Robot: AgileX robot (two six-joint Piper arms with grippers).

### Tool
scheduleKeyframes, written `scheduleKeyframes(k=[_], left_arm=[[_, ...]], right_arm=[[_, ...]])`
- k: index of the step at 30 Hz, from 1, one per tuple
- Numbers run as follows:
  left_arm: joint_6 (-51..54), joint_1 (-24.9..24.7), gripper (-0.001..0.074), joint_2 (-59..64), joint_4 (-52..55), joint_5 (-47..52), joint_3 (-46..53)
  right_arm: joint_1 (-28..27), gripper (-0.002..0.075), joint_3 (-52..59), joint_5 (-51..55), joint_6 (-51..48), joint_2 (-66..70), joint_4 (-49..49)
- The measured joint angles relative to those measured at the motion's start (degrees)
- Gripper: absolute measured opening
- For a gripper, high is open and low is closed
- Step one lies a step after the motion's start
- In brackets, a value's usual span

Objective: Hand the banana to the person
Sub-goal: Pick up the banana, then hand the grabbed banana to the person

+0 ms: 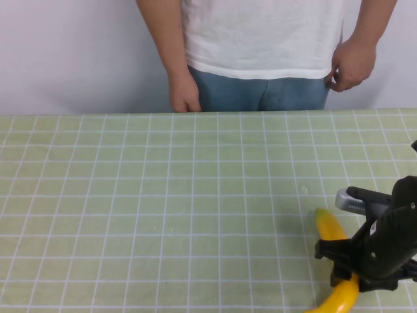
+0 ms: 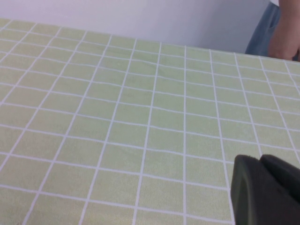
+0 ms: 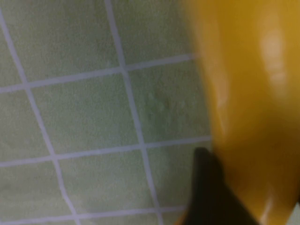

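Observation:
The yellow banana (image 1: 331, 228) lies on the green checked tablecloth at the near right, its greenish tip pointing away from me. My right gripper (image 1: 345, 264) straddles its middle, jaws closed against it. In the right wrist view the banana (image 3: 248, 93) fills one side and a dark finger (image 3: 211, 187) presses its edge. The person (image 1: 260, 45), in a white T-shirt and blue jeans, stands behind the far table edge with both hands down. My left gripper (image 2: 262, 161) shows only in the left wrist view, low over bare cloth, its fingers together and empty.
The tablecloth (image 1: 163, 195) covers the whole table. The far edge runs just in front of the person's hands (image 1: 186, 98). The person's jeans and forearm (image 2: 276, 28) show at the far corner in the left wrist view.

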Motion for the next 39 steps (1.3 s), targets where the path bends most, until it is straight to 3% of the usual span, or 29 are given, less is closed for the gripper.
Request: scheduleKeyframes(k=[3, 4, 8, 13, 20, 26, 39], left_arm=[[0.0, 0.0, -0.0004, 0.0, 0.0, 0.0, 0.0], [0.0, 0.0, -0.0004, 0.0, 0.0, 0.0, 0.0], [0.0, 0.0, -0.0004, 0.0, 0.0, 0.0, 0.0], [0.0, 0.0, -0.0004, 0.0, 0.0, 0.0, 0.0], [0.0, 0.0, -0.0004, 0.0, 0.0, 0.0, 0.0], [0.0, 0.0, -0.0004, 0.0, 0.0, 0.0, 0.0], [0.0, 0.0, -0.0004, 0.0, 0.0, 0.0, 0.0]], right_arm=[[0.0, 0.0009, 0.0, 0.08, 0.0, -0.24, 0.1], [0.0, -0.0008, 0.0, 0.08, 0.0, -0.37, 0.29], [0.0, -0.0006, -0.03, 0.63, -1.05, -3.07, 0.07], [0.0, -0.0006, -4.05, 4.93, -9.79, -9.05, -3.19], [0.0, -0.0006, -20.75, 16.26, -20.03, -12.13, -13.01], [0.0, -0.0006, -33.79, 17.81, -26.46, -12.13, -17.32], [0.52, -0.0006, -47.42, 25.54, -30.58, -4.64, 1.5]])
